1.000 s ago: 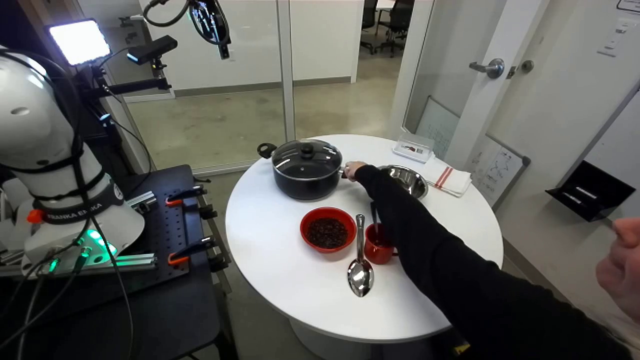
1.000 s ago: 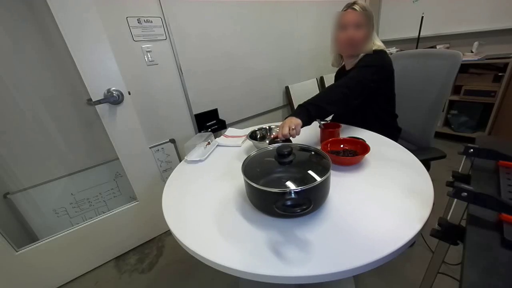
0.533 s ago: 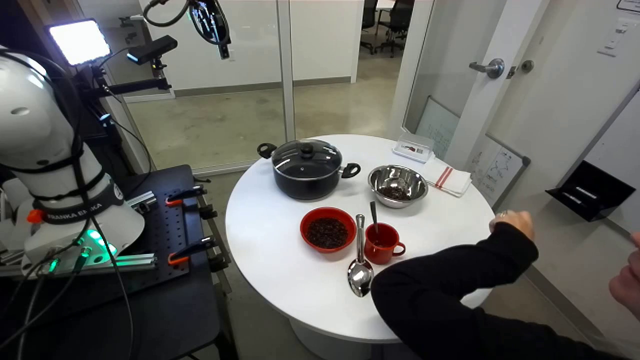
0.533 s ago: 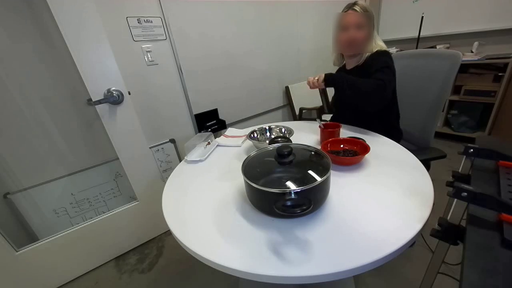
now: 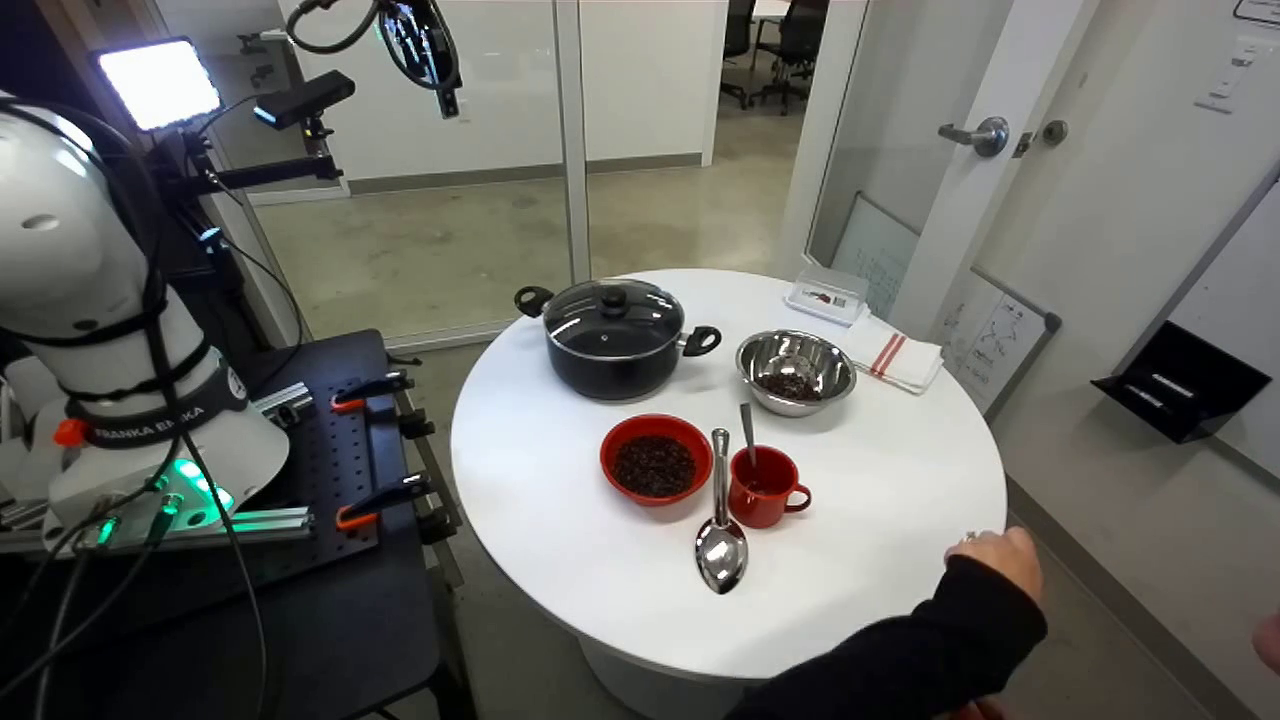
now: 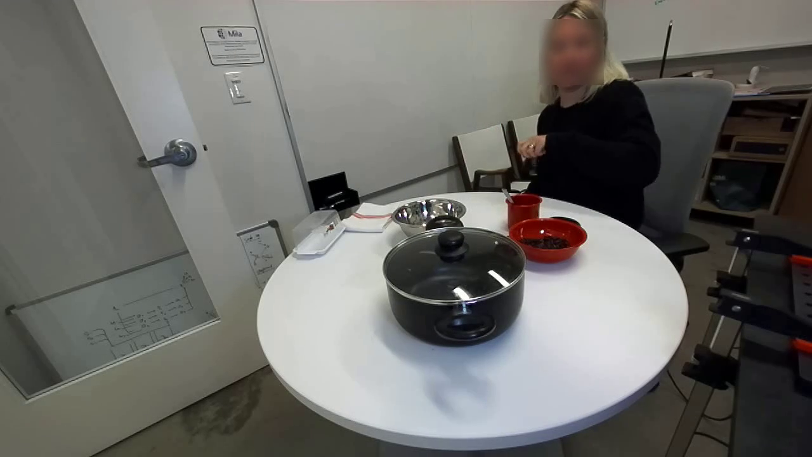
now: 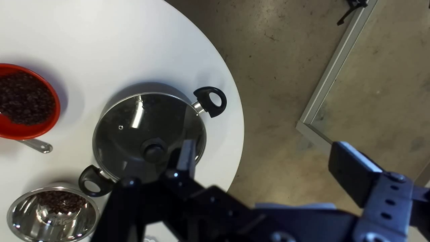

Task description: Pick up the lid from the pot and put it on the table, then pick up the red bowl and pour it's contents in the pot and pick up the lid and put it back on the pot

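In the exterior views, the lid [image 5: 613,322] rests on the pot [image 5: 612,378], which stands on the table [image 6: 596,355]. Near the pot is the red bowl [image 6: 549,256] with dark contents [image 5: 655,467]. In the wrist view, the gripper [image 7: 263,156] covers part of the pot; its jaws are released, wide apart.

wrist: near, facing down | 2 exteriors: slanting down, sharing table [image 5: 590,580]
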